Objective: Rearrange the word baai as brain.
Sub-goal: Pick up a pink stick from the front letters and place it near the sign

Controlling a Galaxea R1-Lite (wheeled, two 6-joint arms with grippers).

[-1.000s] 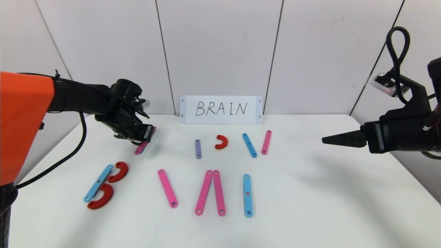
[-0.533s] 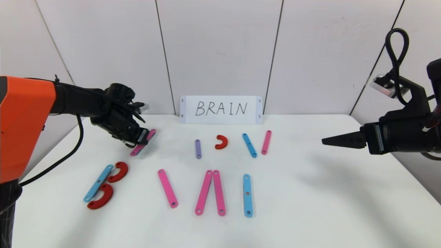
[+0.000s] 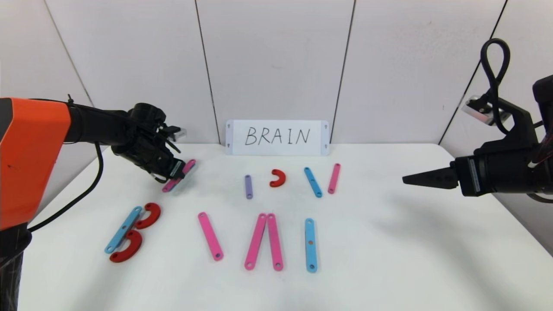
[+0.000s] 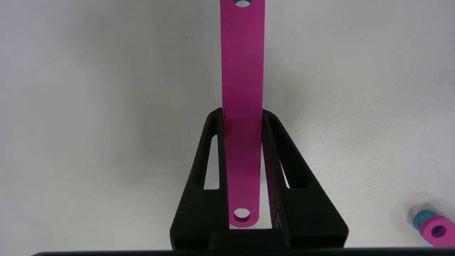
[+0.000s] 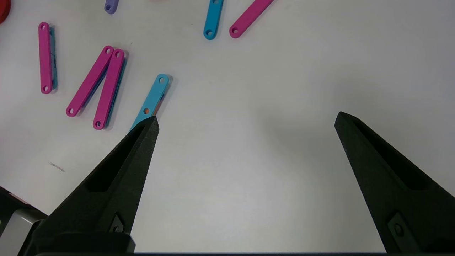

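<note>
My left gripper (image 3: 175, 169) is shut on a long pink bar (image 3: 187, 165) at the back left of the table; the bar sticks out both ways from the fingers. In the left wrist view the bar (image 4: 242, 71) runs between the two fingers of the gripper (image 4: 242, 113), which press its edges. The front row holds a blue bar (image 3: 123, 229) with two red C-curves (image 3: 149, 215), a pink bar (image 3: 210, 236), two pink bars meeting at the top (image 3: 255, 241) and a blue bar (image 3: 310, 245). My right gripper (image 3: 406, 178) hovers open and empty at the right, also in its wrist view (image 5: 246, 119).
A back row holds a short purple bar (image 3: 248, 186), a red C-curve (image 3: 278, 178), a blue bar (image 3: 313, 182) and a pink bar (image 3: 334, 178). A white card (image 3: 277, 137) with handwritten "BRAIN" leans on the wall. The white table (image 3: 389, 259) is bare at the right.
My left gripper has moved a little to the left and back, carrying the pink bar with it. The right gripper has barely shifted. The other pieces lie as before.
</note>
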